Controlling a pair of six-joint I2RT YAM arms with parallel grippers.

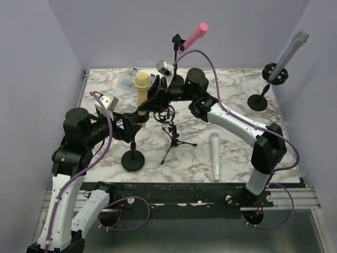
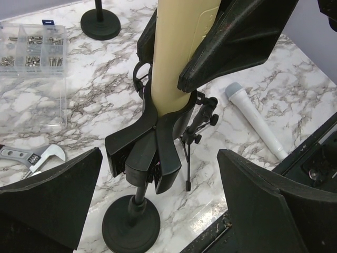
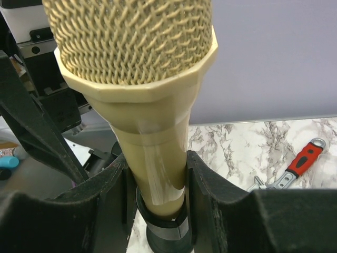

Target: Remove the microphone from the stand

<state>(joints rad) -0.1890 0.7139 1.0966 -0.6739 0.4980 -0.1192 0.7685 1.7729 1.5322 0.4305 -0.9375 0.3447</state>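
Observation:
A cream-yellow microphone (image 1: 141, 87) stands upright in the black clip (image 2: 152, 153) of a round-based stand (image 1: 132, 161). My right gripper (image 1: 151, 101) is shut on the microphone's body just above the clip; in the right wrist view (image 3: 158, 176) both fingers press its sides below the mesh head (image 3: 131, 37). My left gripper (image 1: 132, 129) is open. In the left wrist view (image 2: 159, 161) its fingers stand wide apart on either side of the clip and pole, touching neither. The microphone's body (image 2: 176, 52) and the stand's base (image 2: 130, 226) show there too.
A small black tripod (image 1: 174, 134) stands right of the stand. A white microphone (image 1: 215, 155) lies on the marble. A pink microphone (image 1: 194, 36) and a grey one (image 1: 292, 50) sit on stands at the back. A screw box (image 2: 31, 47) and a wrench (image 2: 31, 156) lie left.

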